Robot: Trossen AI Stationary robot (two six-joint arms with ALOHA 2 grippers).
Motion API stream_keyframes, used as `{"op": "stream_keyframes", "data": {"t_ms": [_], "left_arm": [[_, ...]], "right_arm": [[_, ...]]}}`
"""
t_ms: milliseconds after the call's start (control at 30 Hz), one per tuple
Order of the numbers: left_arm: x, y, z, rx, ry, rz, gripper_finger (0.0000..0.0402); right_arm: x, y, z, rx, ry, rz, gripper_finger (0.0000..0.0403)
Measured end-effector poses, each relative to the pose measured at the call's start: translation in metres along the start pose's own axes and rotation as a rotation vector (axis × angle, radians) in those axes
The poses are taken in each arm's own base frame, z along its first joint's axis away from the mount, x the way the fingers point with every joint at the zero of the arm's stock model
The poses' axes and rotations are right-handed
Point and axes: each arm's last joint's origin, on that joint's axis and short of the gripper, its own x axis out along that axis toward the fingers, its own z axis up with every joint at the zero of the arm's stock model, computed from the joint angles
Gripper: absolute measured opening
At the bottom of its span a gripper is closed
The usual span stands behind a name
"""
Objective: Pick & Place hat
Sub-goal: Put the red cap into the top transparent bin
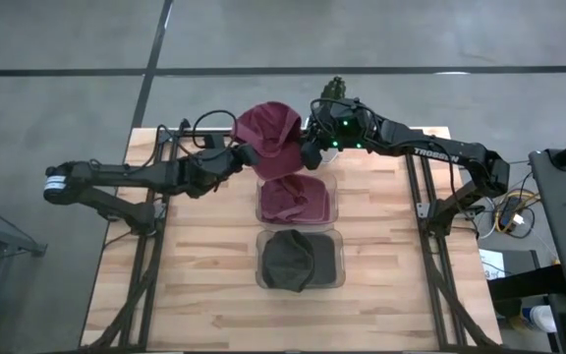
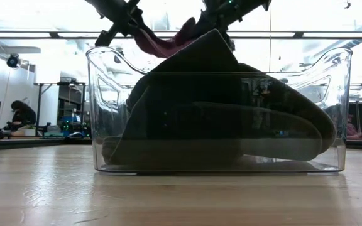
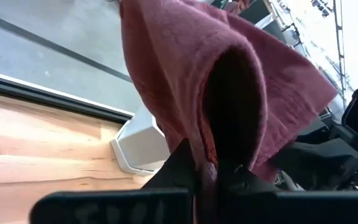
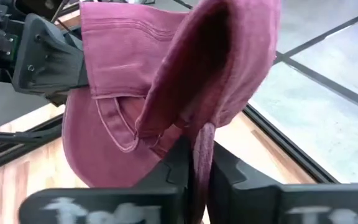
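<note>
Both fingers sets, left (image 1: 247, 154) and right (image 1: 305, 150), clamp maroon hat (image 1: 271, 128) (arm marked TROSSEN).

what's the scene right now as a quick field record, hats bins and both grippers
held hat: maroon hat, lifted above the table's far edge
left gripper: shut on the maroon hat
right gripper: shut on the maroon hat
far bin: clear, holds a second maroon hat
near bin: clear, holds a dark hat
surface: wooden table
</note>
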Motion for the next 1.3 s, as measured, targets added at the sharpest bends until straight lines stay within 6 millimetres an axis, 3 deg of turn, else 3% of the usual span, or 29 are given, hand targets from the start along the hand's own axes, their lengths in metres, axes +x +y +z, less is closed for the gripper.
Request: {"op": "stream_keyframes", "data": {"t_ms": [233, 400, 667, 1000, 1200, 1300], "left_arm": [[-0.001, -0.002, -0.002, 0.043, 0.097, -0.054, 0.0064], [-0.007, -0.002, 0.000, 0.155, 0.189, -0.106, 0.0070], [-0.031, 0.011, 0.019, 0.382, 0.229, -0.052, 0.0072], [-0.064, 0.039, 0.040, 0.549, 0.315, 0.069, 0.0073], [-0.070, 0.045, 0.044, 0.570, 0.333, 0.095, 0.0073], [-0.070, 0.046, 0.043, 0.577, 0.339, 0.102, 0.0074]], "right_arm": [[-0.001, -0.002, -0.001, -0.036, 0.014, -0.034, 0.0013], [-0.007, -0.002, -0.003, -0.062, 0.058, -0.046, 0.0013], [-0.025, -0.003, -0.004, -0.108, 0.111, -0.052, 0.0012], [-0.048, 0.002, 0.003, -0.240, 0.272, 0.188, 0.0011], [-0.039, 0.004, 0.007, -0.319, 0.390, 0.289, 0.0011], [-0.023, 0.004, 0.006, -0.335, 0.442, 0.332, 0.0011]]}}
